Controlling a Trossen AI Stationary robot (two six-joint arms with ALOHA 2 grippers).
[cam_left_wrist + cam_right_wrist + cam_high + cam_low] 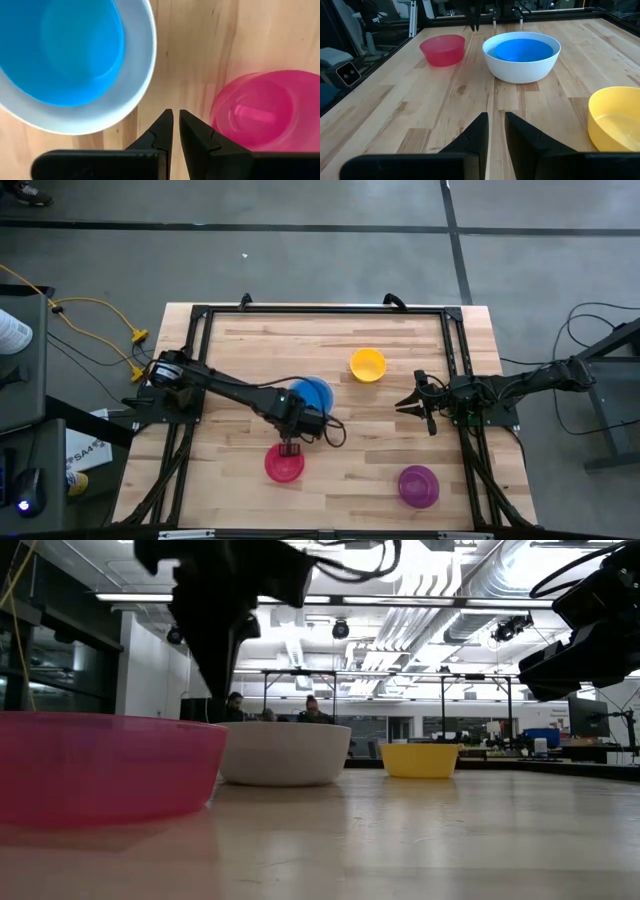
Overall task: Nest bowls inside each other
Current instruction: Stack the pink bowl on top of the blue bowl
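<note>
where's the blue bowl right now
The blue bowl sits nested inside the white bowl near the table's middle in the high view, with the red-pink bowl just beyond the left gripper.

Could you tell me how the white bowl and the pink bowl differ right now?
The white bowl holds the blue bowl nested inside it; the pink bowl is empty. The white bowl looks wider than the pink. The left gripper hovers between them, nearer the pink one's rim. Both stand upright on the table.
</note>
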